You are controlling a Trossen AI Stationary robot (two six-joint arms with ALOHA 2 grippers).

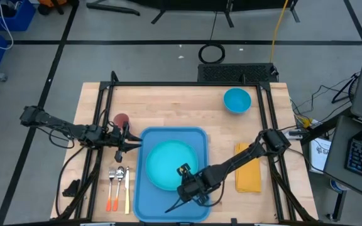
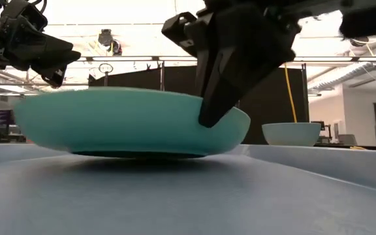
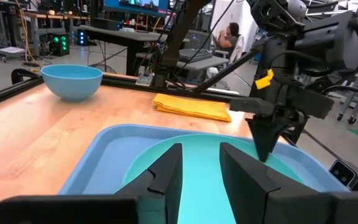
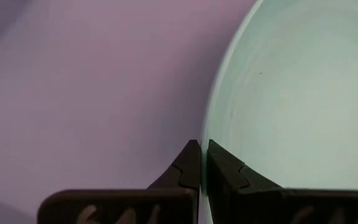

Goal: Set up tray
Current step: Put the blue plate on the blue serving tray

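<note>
Tray [image 1: 201, 139] lying flat at table's near-centre, turquoise plate [image 1: 168, 164] sitting inside it. Right gripper [image 1: 187, 186] pinching plate's near rim, fingers [image 4: 194, 163] fully closed on thin edge. Risks: rim slipping from narrow pinch, plate tipping or dragging tray. Left gripper [image 1: 126, 143] hovering at tray's left rim, fingers [image 3: 166, 174] half-open, holding nothing; collision likely if both arms are converging.

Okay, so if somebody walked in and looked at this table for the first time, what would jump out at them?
Probably the big blue tray at the table's front middle, with the turquoise plate lying in it. The right gripper is shut on the plate's rim, while the left gripper hovers at the tray's left edge. Off to the sides sit a blue bowl, a yellow napkin and cutlery.
</note>
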